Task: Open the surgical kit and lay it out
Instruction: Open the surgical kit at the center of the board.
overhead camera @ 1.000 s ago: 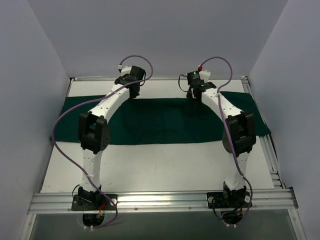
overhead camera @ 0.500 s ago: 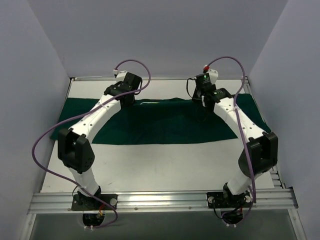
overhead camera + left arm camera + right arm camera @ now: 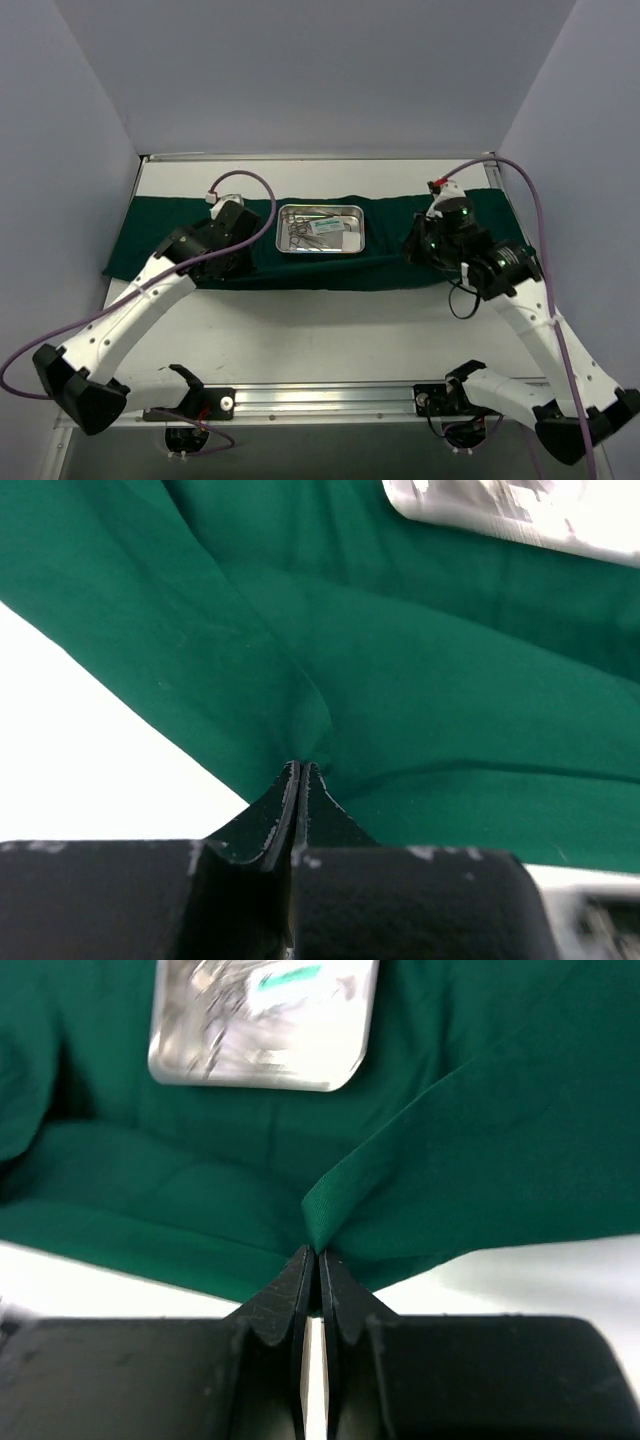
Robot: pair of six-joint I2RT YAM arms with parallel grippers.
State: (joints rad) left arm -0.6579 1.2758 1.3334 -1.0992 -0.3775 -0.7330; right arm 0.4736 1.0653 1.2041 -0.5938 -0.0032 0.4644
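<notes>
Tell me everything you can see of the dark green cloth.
The dark green cloth looks like soft matte fabric, spread as a wide wrinkled band across the white table. The shiny rectangular steel tray rests on its middle. The left tool and the right tool are each shut on a pinched fold.

A white, flat-topped bench (image 3: 300, 330) carries a long dark green cloth wrap (image 3: 390, 262) lying directly on it, spread left to right across the far half. The creased cloth reaches the bench's left edge and comes close to its right edge.
</notes>
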